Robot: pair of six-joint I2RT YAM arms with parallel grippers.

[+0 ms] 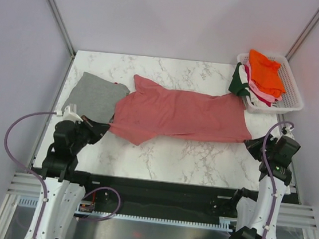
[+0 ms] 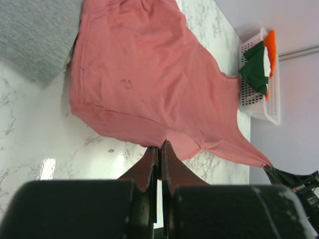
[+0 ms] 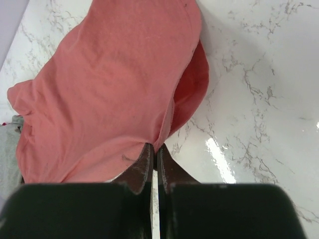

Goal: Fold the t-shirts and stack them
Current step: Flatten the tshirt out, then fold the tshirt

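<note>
- While both arms are crouching low at the table's (image 1: 190,155) near edge, the salmon-pink t-shirt (image 1: 177,114) is lying spread between them, its long axis running left to right.
- Left gripper (image 1: 105,127) is pinching the near-left corner, jaws closed on cloth.
- Right gripper (image 1: 250,142) is seemingly clamping the near-right corner, though its wrist view is partly hiding the pinch.
- Each arm is tending its own end.
- Grey t-shirt (image 1: 93,96) is lying just beside, far left.
</note>
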